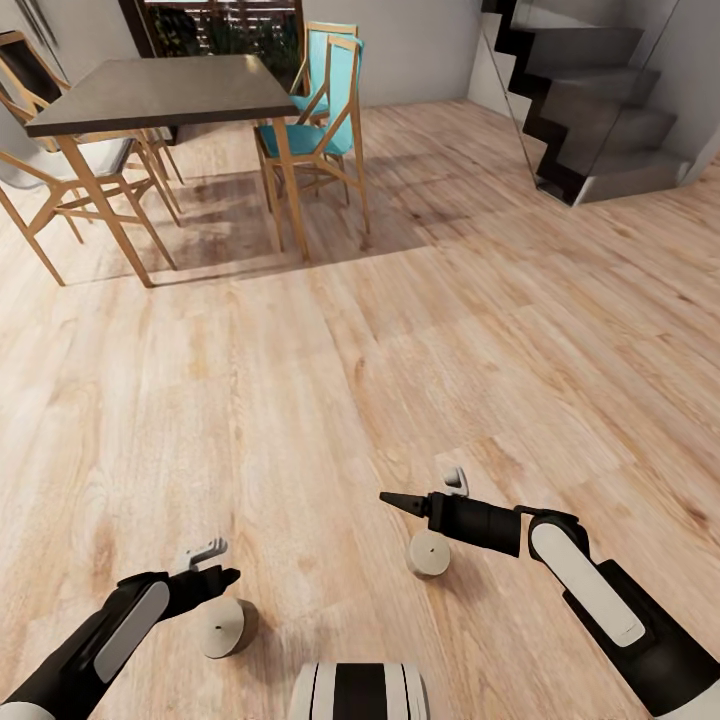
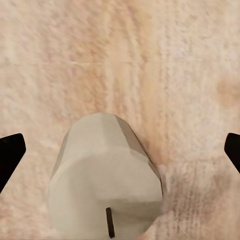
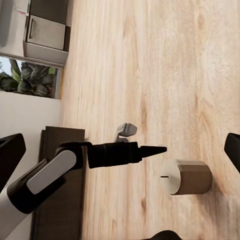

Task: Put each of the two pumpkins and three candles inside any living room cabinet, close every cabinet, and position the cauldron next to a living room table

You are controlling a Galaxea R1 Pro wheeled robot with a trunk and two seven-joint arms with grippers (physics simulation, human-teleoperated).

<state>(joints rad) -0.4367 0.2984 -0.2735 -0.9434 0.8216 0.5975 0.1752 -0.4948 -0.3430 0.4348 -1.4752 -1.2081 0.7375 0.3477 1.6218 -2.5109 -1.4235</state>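
Two claws low over the wooden floor (image 1: 400,330), a candle at each.

Left claw (image 1: 215,580) has its fingers spread wide with an off-white candle (image 1: 222,627) between and just under them, unclamped. Right claw (image 1: 400,503) points left above a second candle (image 1: 429,553) standing on the floor; whether its fingers are parted I cannot tell. Far ahead at left stands a dark-topped dining table (image 1: 160,90) with chairs (image 1: 325,110).
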